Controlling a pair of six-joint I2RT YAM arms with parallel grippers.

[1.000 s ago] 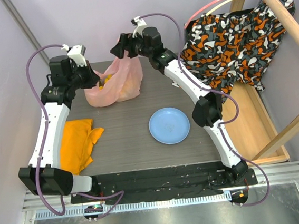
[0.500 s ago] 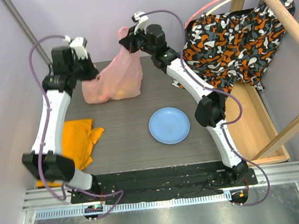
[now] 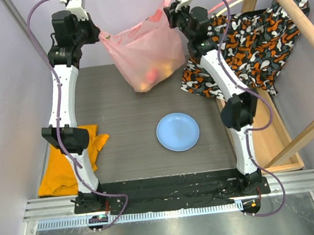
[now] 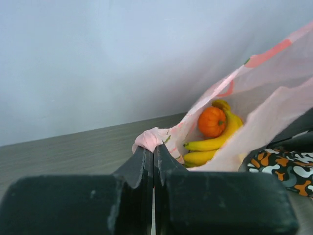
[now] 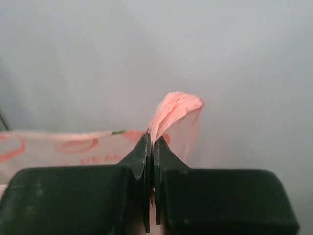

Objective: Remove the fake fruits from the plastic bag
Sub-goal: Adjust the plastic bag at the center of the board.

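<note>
Bag (image 3: 145, 52) hangs aloft, fruits (image 4: 211, 128) inside
Left gripper (image 4: 152, 152), right gripper (image 5: 150, 142) pinch its edges; thin film may slip or tear

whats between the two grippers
The plastic bag hangs stretched between the left gripper and right gripper, fake fruits sagging inside; top view.

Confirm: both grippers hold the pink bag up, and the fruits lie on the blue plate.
Wrong on the fruits: the left wrist view shows the fake fruits inside the plastic bag, not on the plate. The rest stands.
</note>
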